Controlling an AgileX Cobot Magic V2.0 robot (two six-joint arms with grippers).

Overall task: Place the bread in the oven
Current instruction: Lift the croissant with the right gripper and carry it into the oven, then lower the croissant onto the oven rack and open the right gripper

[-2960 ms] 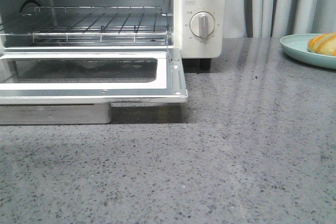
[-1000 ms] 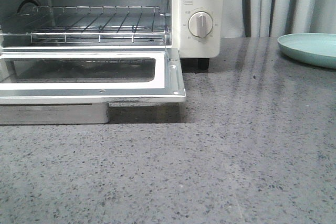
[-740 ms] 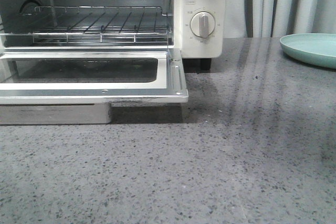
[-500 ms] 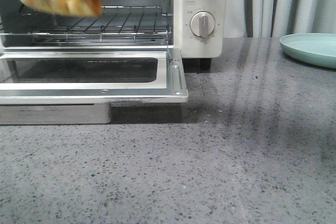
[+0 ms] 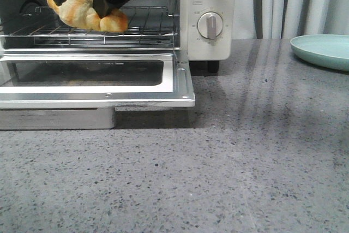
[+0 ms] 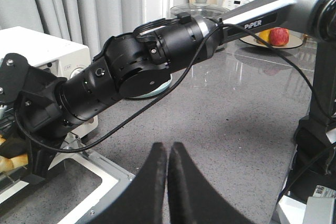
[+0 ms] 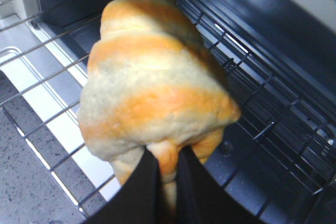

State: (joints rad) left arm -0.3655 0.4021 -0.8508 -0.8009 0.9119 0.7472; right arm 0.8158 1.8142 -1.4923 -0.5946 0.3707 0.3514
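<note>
Inside the open cavity of the oven (image 5: 207, 20), the right gripper (image 5: 103, 5) is clamped on one end of the bread (image 5: 87, 15), with the rest of the roll reaching ahead of the fingertips — toward the left side of the oven. Its long axis runs roughly side to side across the wires of the wire rack (image 5: 136, 25), seen from the front. The roll appears to hang just above the rack; whether its underside touches the wires cannot be told. The coming move, as judged, turns on that small vertical gap: lower, then release. The right arm is the nearer one — it holds the bread. The left gripper (image 6: 167, 153), its fingers pressed together on nothing, waits over the countertop (image 5: 245, 162), outside the dropped door (image 5: 182, 80).

Count: one bread, one oven, one wire rack, one door, two knobs partly in frame, the lower knob (image 5: 210, 25) whole, and one pale green plate (image 5: 322, 50), bare, well apart at far right.
</note>
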